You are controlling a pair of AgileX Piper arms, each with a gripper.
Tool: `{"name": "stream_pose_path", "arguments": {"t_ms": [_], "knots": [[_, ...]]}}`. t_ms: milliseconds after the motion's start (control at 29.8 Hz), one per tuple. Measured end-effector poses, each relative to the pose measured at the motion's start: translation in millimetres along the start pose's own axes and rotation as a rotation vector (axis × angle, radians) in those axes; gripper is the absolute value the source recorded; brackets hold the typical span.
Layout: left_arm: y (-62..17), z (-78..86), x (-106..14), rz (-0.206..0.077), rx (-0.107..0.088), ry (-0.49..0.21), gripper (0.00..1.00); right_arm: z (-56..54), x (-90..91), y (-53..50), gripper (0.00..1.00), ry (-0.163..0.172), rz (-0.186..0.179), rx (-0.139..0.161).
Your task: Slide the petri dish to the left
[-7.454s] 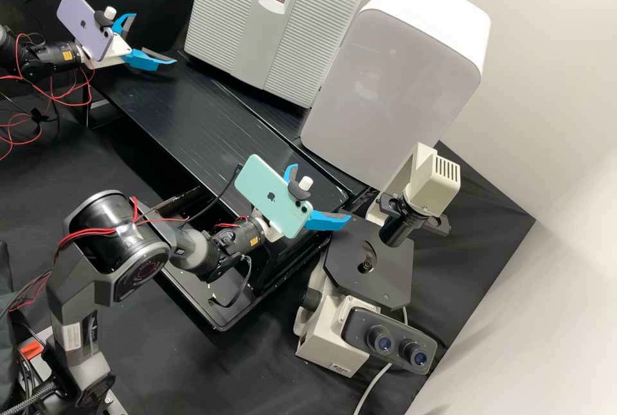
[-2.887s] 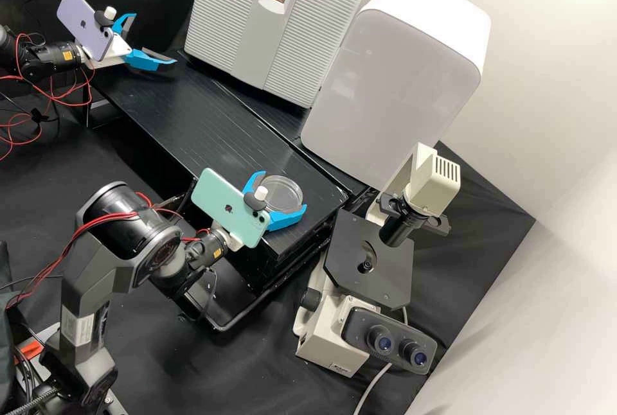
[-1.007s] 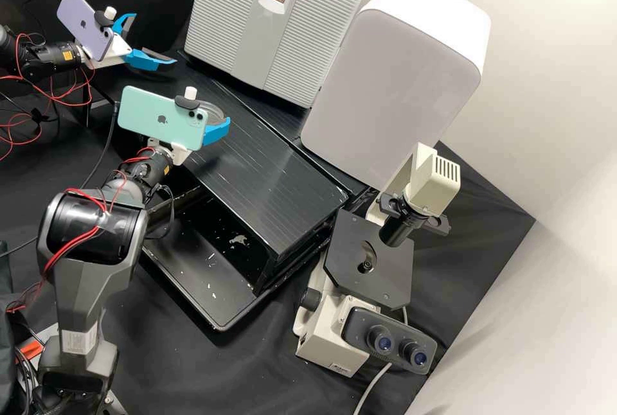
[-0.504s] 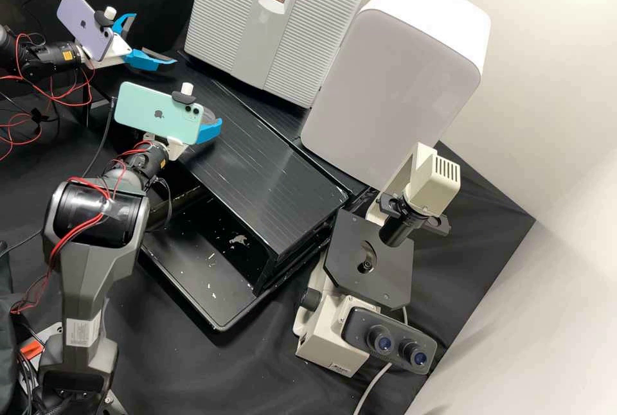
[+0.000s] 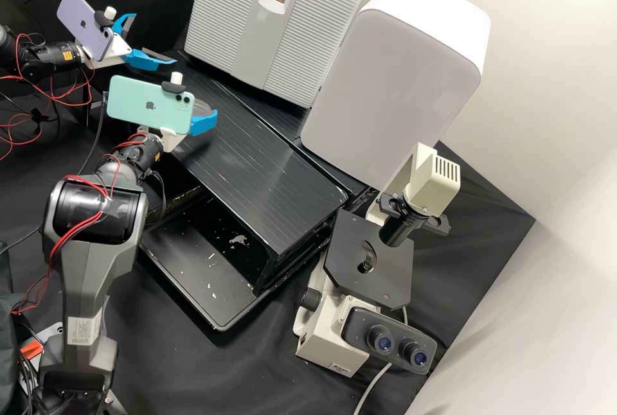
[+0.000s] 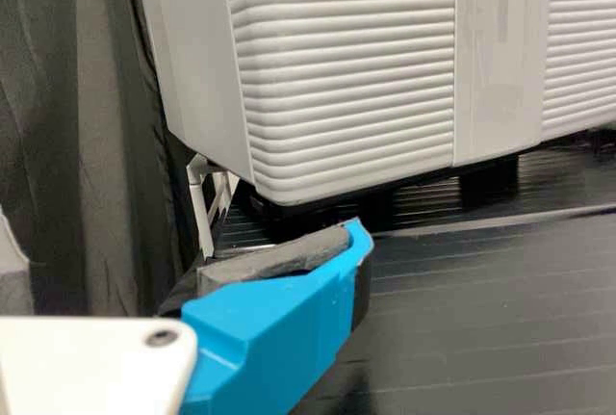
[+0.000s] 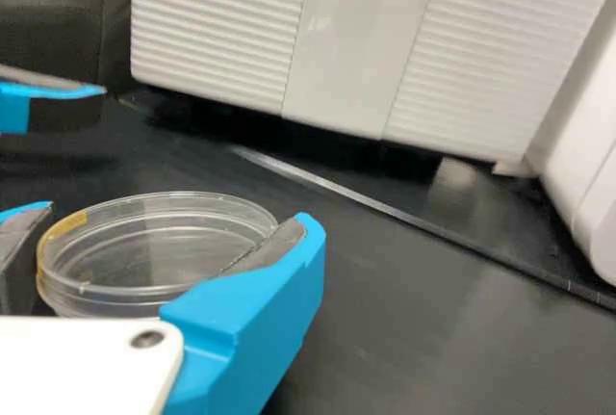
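At ten o'clock on the black ribbed bench top [image 5: 257, 164], my right gripper [image 7: 173, 227] clasps the clear round plastic petri dish [image 7: 144, 253] between both blue fingers [image 7: 265, 285]; my left gripper [image 5: 151, 39] hangs spread wide at the dish's eleven o'clock.

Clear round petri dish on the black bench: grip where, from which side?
Take the clear round petri dish by its low side wall, a finger each side, coming level along the black bench like the right gripper. Flat and shallow: that wall is likely the only hold.
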Motion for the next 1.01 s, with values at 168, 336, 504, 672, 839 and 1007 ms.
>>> {"name": "stream_pose_path", "arguments": {"t_ms": [168, 336, 504, 672, 839, 1007], "knots": [[0.0, 0.0, 0.0, 0.000, 0.000, 0.000, 1.00, -5.2, 5.1, 1.4, 0.00, 0.012, 0.009, 0.001], [0.0, 0.0, 0.0, 0.000, 0.000, 0.000, 1.00, -9.9, 14.5, 0.9, 0.00, 0.017, -0.002, 0.006], [0.0, 0.0, 0.0, 0.000, 0.000, 0.000, 1.00, -9.7, 26.9, -1.4, 0.00, -0.008, -0.032, -0.010], [0.0, 0.0, 0.0, 0.000, 0.000, 0.000, 1.00, -9.4, 36.4, -6.1, 0.00, -0.045, -0.071, -0.008], [0.0, 0.0, 0.0, 0.000, 0.000, 0.000, 1.00, -13.4, 48.3, -4.2, 0.00, -0.060, -0.070, -0.050], [0.0, 0.0, 0.0, 0.000, 0.000, 0.000, 1.00, -15.2, 55.8, -2.3, 0.00, -0.081, -0.059, -0.067]]}}
